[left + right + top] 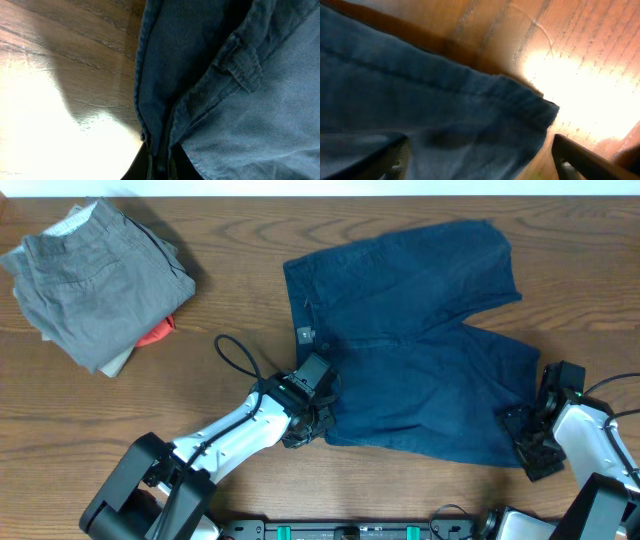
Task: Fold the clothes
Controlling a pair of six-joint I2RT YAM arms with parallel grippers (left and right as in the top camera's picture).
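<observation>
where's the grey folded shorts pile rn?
Overhead view: the grey folded shorts sit at the table's far left corner, lying over an orange-red garment, well clear of the navy shorts spread centre-right.

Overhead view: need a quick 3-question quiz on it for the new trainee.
1. True or false: the dark navy blue cotton shorts already lie folded in half.
2. Where is the small orange-red garment? A) on top of the navy shorts. B) peeking out from under the grey-khaki folded shorts. C) alone in the far right corner.
3. Fill in: the left pincer pinches the navy shorts at the ____, while the right pincer sits open at a leg hem.

Key: 1 false, they are spread flat; 2 B; 3 waistband.
</observation>
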